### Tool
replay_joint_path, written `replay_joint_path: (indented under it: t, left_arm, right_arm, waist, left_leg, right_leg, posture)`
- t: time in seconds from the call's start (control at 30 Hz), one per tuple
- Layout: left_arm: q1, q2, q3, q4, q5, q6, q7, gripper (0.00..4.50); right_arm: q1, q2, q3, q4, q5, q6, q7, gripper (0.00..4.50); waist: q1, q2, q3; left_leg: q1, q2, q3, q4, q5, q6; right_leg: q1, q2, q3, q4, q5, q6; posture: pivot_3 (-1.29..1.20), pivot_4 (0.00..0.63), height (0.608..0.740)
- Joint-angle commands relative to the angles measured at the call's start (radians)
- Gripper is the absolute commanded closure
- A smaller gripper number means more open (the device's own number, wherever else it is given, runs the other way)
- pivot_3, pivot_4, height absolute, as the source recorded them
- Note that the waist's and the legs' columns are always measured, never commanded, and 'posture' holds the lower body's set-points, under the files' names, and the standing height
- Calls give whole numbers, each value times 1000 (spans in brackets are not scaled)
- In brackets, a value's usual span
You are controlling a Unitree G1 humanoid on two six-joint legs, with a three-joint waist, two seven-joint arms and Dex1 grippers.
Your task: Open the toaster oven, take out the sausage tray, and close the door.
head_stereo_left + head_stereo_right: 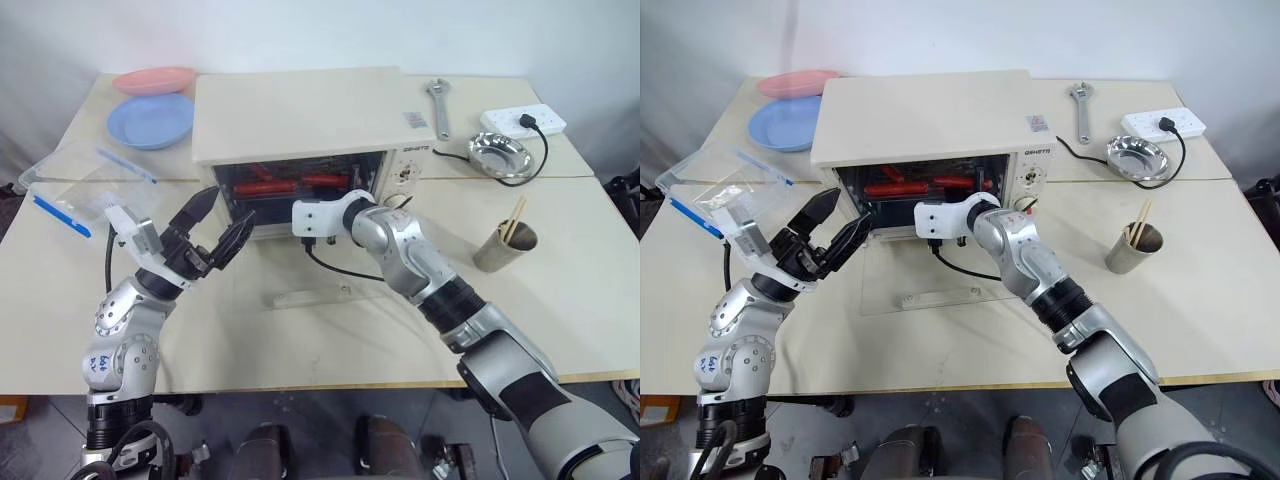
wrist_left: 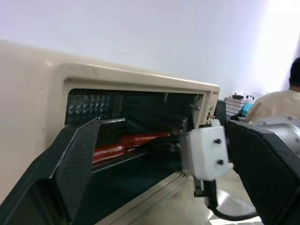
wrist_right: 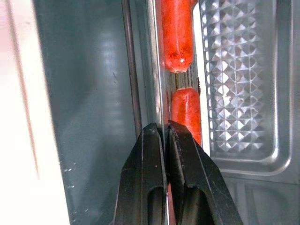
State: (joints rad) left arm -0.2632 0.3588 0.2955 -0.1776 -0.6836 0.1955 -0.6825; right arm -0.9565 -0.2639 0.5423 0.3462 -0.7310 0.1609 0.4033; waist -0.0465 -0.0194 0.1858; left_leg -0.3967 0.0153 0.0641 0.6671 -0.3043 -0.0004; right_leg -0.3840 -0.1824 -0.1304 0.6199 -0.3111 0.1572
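Observation:
The cream-white toaster oven (image 1: 300, 115) stands mid-table. Its glass door (image 1: 300, 272) lies flat on the table in front, bar handle (image 1: 310, 297) nearest me. Inside, red sausages (image 1: 325, 181) lie on the sausage tray (image 3: 239, 93), a silver tray with a ribbed base. My right arm reaches into the oven mouth. In the right wrist view my right gripper (image 3: 164, 129) is shut on the tray's thin front rim, beside a sausage (image 3: 177, 33). My left gripper (image 1: 232, 204) hangs open at the oven's front left corner, above the table, holding nothing.
A blue plate (image 1: 150, 120) and a pink plate (image 1: 153, 80) sit at the back left, with plastic bags (image 1: 75, 185) nearer. To the right are a wrench (image 1: 438, 105), a power strip (image 1: 522, 122), a steel bowl (image 1: 500, 152) and a cup of chopsticks (image 1: 505, 247). A person (image 2: 281, 103) sits beyond.

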Motion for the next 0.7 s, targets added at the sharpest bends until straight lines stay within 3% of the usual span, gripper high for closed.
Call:
replay_joint_path:
  t: [0.03,0.5,0.7]
  left_arm:
    - [-24,21,21,10,-15,-16,-24,0]
    - [-93,66,51,114,-9,-20,-83,0]
    - [-116,80,55,158,1,-24,-108,0]
  right_arm:
    - [35,-3,-9,-136,-16,0,7,4460]
    - [178,-92,-49,-367,-51,-20,16,4460]
    - [277,-153,-57,-507,-43,-27,88,4460]
  waist:
    - [-2,0,0]
    - [1,0,0]
    - [12,0,0]
  left_leg:
    - [0,0,0,0,0,0]
    - [0,0,0,0,0,0]
    - [0,0,0,0,0,0]
  right_leg:
    - [0,0,0,0,0,0]
    - [0,0,0,-1,0,0]
    - [0,0,0,-1,0,0]
  posture:
    - [0,150,740]
    - [0,150,740]
    - [0,150,740]
